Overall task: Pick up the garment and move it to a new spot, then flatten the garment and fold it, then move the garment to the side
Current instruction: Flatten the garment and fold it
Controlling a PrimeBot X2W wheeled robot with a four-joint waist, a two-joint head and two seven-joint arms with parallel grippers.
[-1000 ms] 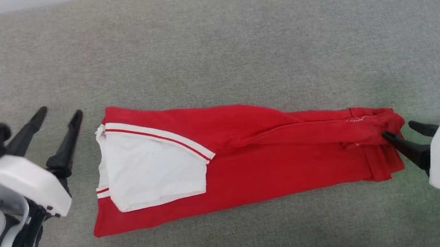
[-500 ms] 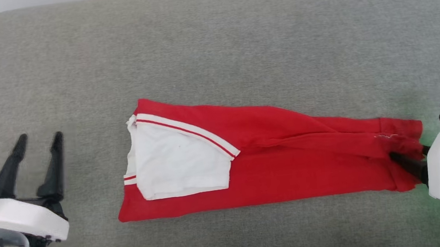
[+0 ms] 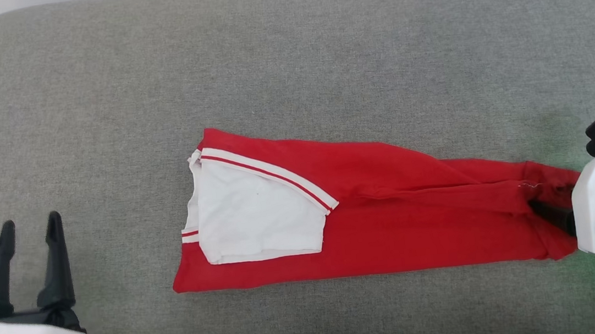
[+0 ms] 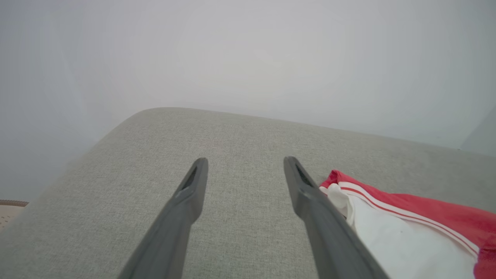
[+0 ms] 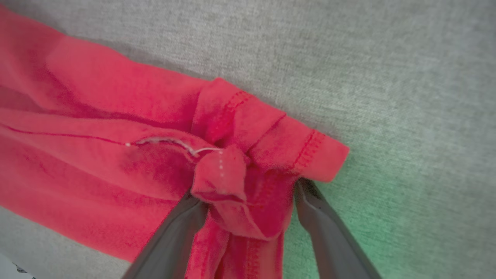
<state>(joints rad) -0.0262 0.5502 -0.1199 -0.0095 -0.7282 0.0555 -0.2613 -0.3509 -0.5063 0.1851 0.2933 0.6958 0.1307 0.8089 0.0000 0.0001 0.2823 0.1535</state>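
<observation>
Straddling garment point(image 3: 393, 234) hem, right pincer point(image 5: 250, 192) spread

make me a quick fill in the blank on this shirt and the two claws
1. The garment lies on a ___ padded surface.
2. Its sleeve panel is ___.
3. The left claw stands open, holding ___.
4. Bunched hem fabric sits ___ the fingers of the right claw.
Missing words: grey; white; nothing; between

One red soft-fabric shirt with white sleeve panel point(image 3: 393, 234); two dark-fingered grippers, the left gripper point(image 3: 29, 220) and the right gripper point(image 5: 248, 192); one grey fabric cushion point(image 3: 285, 52).
</observation>
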